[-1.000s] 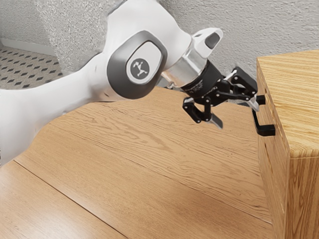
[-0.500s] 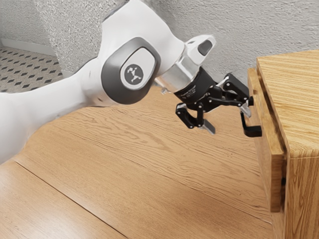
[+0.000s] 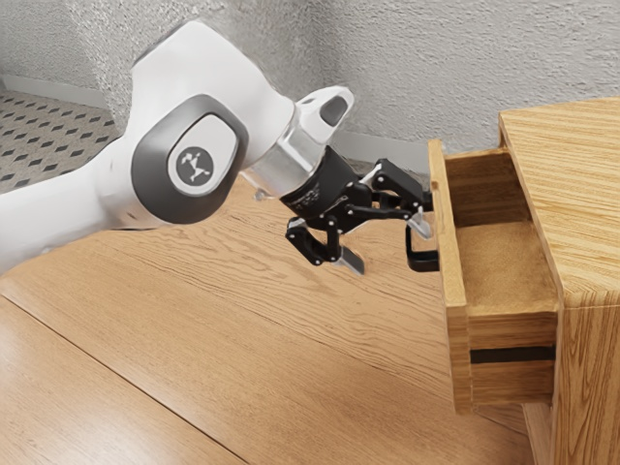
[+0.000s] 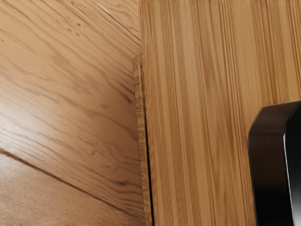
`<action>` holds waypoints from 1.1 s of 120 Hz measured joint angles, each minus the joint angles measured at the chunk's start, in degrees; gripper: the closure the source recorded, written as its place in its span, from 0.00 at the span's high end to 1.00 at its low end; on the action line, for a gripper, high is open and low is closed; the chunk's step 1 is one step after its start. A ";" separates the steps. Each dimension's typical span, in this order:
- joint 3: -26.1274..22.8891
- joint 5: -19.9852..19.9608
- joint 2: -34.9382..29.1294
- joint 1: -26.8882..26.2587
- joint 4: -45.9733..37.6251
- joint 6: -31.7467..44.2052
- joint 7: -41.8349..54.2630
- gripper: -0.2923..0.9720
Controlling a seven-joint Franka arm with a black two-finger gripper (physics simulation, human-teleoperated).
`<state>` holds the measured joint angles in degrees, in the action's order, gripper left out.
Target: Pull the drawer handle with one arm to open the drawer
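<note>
Rough grey wall (image 3: 504,58) backs our wooden bench (image 3: 194,368). At the right, the drawer (image 3: 504,266) stands pulled out of its cabinet (image 3: 572,174). Our pincer (image 3: 386,242) hangs released, one finger just beside the black handle (image 3: 422,260).

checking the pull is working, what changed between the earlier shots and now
The drawer slid out of the cabinet toward the exterior view's left, from shut to well open, its bare inside now showing. The gripper drew back the same way with it, fingers apart as before, one hooked at the black handle. Nothing was let go. The cabinet and the table stayed put.
</note>
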<state>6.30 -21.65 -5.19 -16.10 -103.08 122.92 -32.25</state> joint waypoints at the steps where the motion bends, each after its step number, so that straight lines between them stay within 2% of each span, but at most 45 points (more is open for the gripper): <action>1: 0.04 0.01 -0.15 0.14 -0.18 0.05 0.00 0.77; 13: 0.16 -0.02 -1.89 1.88 -1.99 0.49 0.05 0.77; 65: 5.13 0.15 -9.47 1.87 -10.65 1.73 0.26 0.77; 105: 9.48 1.72 -17.62 2.38 -18.28 1.75 0.41 0.77; 121: 9.94 2.61 -23.54 3.81 -19.39 0.70 0.45 0.77; 127: 10.32 4.12 -24.52 4.53 -17.85 -1.36 0.45 0.77; 132: 10.30 8.26 -22.91 4.20 -12.45 -5.79 0.45 0.77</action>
<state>16.59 -13.39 -28.10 -11.90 -115.53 117.13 -31.81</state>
